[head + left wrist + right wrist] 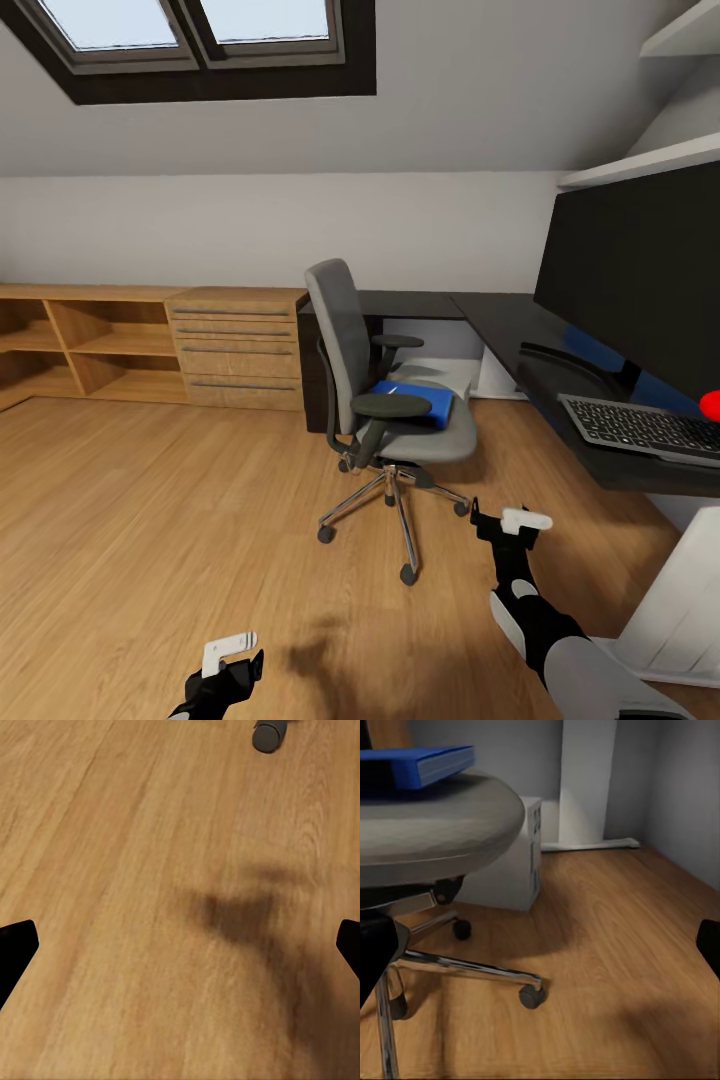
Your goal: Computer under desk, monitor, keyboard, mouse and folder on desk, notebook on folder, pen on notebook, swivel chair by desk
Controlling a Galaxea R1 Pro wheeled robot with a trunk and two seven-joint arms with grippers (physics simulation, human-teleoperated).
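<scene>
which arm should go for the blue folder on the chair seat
Probably the right. The right gripper is open and empty, just short of the swivel chair, and its wrist camera faces the folder. The left gripper hangs low over bare floor.

You're looking at a warm wood-plank floor (150, 520) with visible grain and a soft sheen. The swivel chair (385, 400) wears matt grey cloth, its armrests matt black, its star base polished chrome. The folder (415, 402) on it reads smooth blue plastic. The desk (520, 335) top is glossy black; the drawer chest (235, 345) is light wood.
</scene>
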